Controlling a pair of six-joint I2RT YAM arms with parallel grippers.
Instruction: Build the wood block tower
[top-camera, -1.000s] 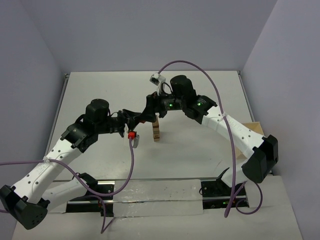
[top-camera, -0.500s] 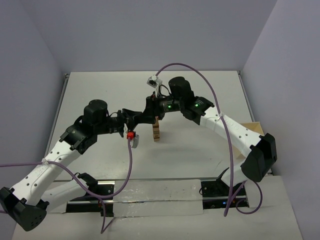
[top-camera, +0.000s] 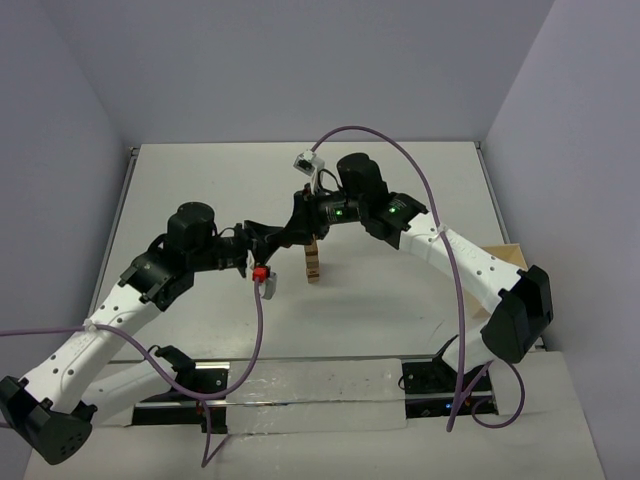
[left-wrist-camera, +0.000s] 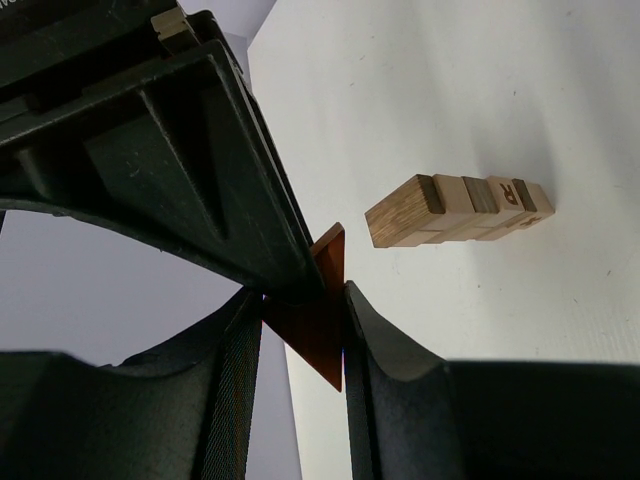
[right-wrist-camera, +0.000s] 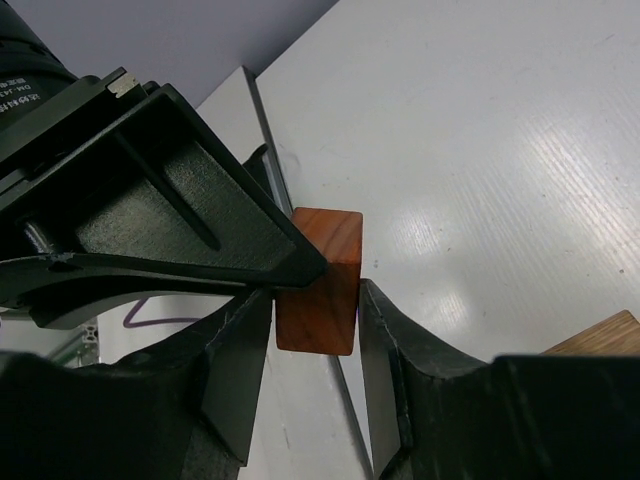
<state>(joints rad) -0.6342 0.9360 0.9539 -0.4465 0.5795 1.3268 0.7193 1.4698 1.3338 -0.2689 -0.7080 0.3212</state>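
R gripper (right-wrist-camera: 318, 300) has narrowed round the red-brown block (right-wrist-camera: 322, 262), clamped in L gripper (left-wrist-camera: 305, 300) near the upright wood block tower (top-camera: 313, 262); can't tell if R grips yet, handover prob. underway.

One letter to read — a dark "R" on the wood block tower (left-wrist-camera: 460, 210) — other print is too small.

Not much else here: plain white table (top-camera: 220, 180) boxed in by pale grey-lavender walls (top-camera: 300, 70) on three sides. A light wooden tray (top-camera: 508, 256) sits at the table's right edge, partly hidden. Along the near edge there's a glossy see-through strip (top-camera: 310, 395) lying flat
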